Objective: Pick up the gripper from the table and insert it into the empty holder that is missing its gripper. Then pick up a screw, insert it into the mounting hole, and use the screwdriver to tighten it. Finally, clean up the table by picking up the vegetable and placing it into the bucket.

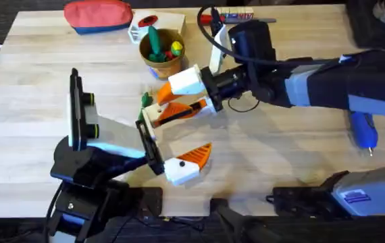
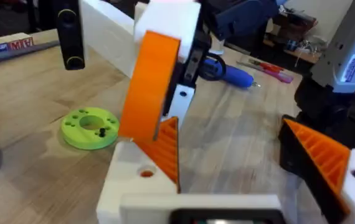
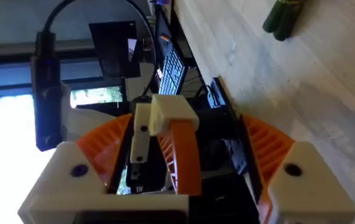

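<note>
The orange ribbed gripper (image 1: 179, 111) is not held in my right gripper (image 1: 182, 98), which is open. It rests against the white holder (image 1: 150, 116), one finger of my left gripper (image 1: 171, 138). The left gripper stands open, and its other finger (image 1: 189, 162) carries an orange pad. In the left wrist view the orange gripper (image 2: 168, 146) stands on the holder (image 2: 131, 180). A green disc (image 2: 90, 127) beside it holds a small dark screw. The blue screwdriver (image 1: 363, 129) lies at the right. The bucket (image 1: 165, 64) stands at the back. A green vegetable (image 3: 283, 18) lies on the table.
A red pouch (image 1: 98, 15) lies at the back left. The bucket holds a green toy and yellow and red pieces. A red-handled tool (image 1: 209, 19) and a box lie at the back middle. The right arm spans the table's right half.
</note>
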Robot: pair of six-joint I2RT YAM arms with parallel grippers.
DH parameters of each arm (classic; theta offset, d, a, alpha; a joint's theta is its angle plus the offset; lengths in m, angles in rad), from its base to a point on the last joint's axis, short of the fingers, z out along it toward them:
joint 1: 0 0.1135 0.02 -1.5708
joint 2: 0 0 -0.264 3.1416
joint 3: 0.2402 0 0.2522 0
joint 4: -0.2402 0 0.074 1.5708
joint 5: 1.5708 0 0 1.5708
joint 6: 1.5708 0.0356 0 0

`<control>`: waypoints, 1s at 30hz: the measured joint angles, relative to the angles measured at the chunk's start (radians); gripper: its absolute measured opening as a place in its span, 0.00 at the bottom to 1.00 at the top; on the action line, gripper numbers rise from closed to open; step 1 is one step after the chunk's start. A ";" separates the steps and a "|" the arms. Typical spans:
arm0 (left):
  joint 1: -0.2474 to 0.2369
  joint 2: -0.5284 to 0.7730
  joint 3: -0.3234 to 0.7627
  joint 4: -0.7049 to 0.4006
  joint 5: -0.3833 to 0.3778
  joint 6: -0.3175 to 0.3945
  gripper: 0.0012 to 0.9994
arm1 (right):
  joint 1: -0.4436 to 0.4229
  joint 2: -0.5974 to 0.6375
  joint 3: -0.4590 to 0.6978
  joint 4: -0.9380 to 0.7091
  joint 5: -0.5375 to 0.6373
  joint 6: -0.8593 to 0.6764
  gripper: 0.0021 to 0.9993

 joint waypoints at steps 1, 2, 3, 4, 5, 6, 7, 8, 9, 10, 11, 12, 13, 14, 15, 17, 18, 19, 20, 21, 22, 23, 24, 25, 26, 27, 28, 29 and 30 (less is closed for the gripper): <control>0.000 0.000 0.000 0.000 0.001 0.000 0.99 | -0.001 0.000 0.000 0.000 0.000 -0.003 0.96; 0.000 0.000 0.000 0.000 0.004 0.000 0.99 | -0.015 0.000 0.000 0.004 -0.005 -0.020 0.97; 0.000 0.000 0.000 0.000 0.004 0.000 0.99 | -0.025 0.000 0.000 0.014 -0.005 -0.022 0.97; 0.000 0.000 0.000 0.000 0.004 0.000 0.99 | -0.041 0.000 0.000 0.031 -0.005 -0.026 0.97; 0.000 0.000 0.000 0.000 0.004 0.000 0.99 | -0.061 0.000 0.000 0.046 -0.006 -0.030 0.97; 0.000 0.000 0.000 0.000 0.006 0.000 0.99 | -0.084 0.000 0.000 0.054 -0.006 -0.040 0.97; 0.000 0.000 0.000 0.000 0.007 0.000 0.99 | -0.106 0.000 0.000 0.056 -0.005 -0.050 0.97; 0.000 0.000 0.000 0.000 0.008 0.000 0.99 | -0.133 0.000 0.001 0.056 -0.005 -0.066 0.97; 0.000 0.000 0.000 0.000 0.009 0.000 0.99 | -0.160 0.000 0.003 0.055 -0.005 -0.084 0.97; 0.000 0.000 0.000 0.000 0.011 0.000 0.99 | -0.180 0.000 0.007 0.055 -0.005 -0.100 0.98; 0.000 0.000 0.000 0.000 0.011 0.000 0.99 | -0.205 0.000 0.015 0.052 -0.004 -0.123 0.98; 0.000 0.000 0.000 0.000 0.011 0.000 0.99 | -0.228 0.000 0.027 0.044 -0.003 -0.147 0.98; 0.000 0.000 0.000 0.000 0.012 0.000 0.99 | -0.251 0.000 0.043 0.026 0.003 -0.176 0.98; 0.000 0.000 0.000 0.000 0.012 0.000 0.99 | -0.272 0.000 0.062 -0.005 0.013 -0.206 0.98; 0.000 0.000 0.000 0.000 0.013 0.000 0.99 | -0.289 0.000 0.080 -0.037 0.028 -0.239 0.98; 0.000 0.000 0.000 0.000 0.015 0.000 0.99 | -0.322 0.000 0.118 -0.140 0.073 -0.318 0.98; 0.000 0.000 0.000 0.000 0.015 0.000 0.99 | -0.337 0.000 0.138 -0.203 0.104 -0.368 0.98; 0.000 0.000 0.000 0.000 0.015 0.000 0.99 | -0.348 0.000 0.158 -0.267 0.134 -0.415 0.98; 0.000 0.000 0.000 0.000 0.015 0.000 0.99 | -0.354 0.000 0.174 -0.324 0.161 -0.460 0.98; 0.000 0.000 0.000 0.000 0.015 0.000 0.99 | -0.359 -0.002 0.196 -0.404 0.197 -0.514 0.98; 0.000 0.000 0.000 0.000 0.015 0.000 0.99 | -0.360 -0.007 0.220 -0.488 0.240 -0.570 0.98; 0.000 0.000 0.000 0.000 0.015 0.000 0.99 | -0.359 -0.015 0.240 -0.571 0.289 -0.627 0.98; 0.000 0.000 0.000 0.000 0.015 0.000 0.99 | -0.355 -0.027 0.261 -0.648 0.338 -0.674 0.98; 0.000 0.000 0.000 0.000 0.015 0.000 0.99 | -0.350 -0.041 0.281 -0.726 0.397 -0.727 0.98; 0.000 0.000 0.000 0.000 0.015 0.000 0.99 | -0.340 -0.059 0.300 -0.797 0.465 -0.783 0.98; 0.000 0.000 0.000 0.000 0.015 0.000 0.99 | -0.328 -0.074 0.313 -0.839 0.524 -0.828 0.98; 0.000 0.000 0.000 0.000 0.015 0.000 0.99 | -0.311 -0.089 0.325 -0.874 0.587 -0.876 0.98; 0.000 0.000 0.000 0.000 0.015 0.000 0.99 | -0.293 -0.100 0.334 -0.900 0.642 -0.916 0.98; 0.000 0.000 0.000 0.000 0.015 0.000 0.99 | -0.271 -0.106 0.340 -0.921 0.691 -0.953 0.98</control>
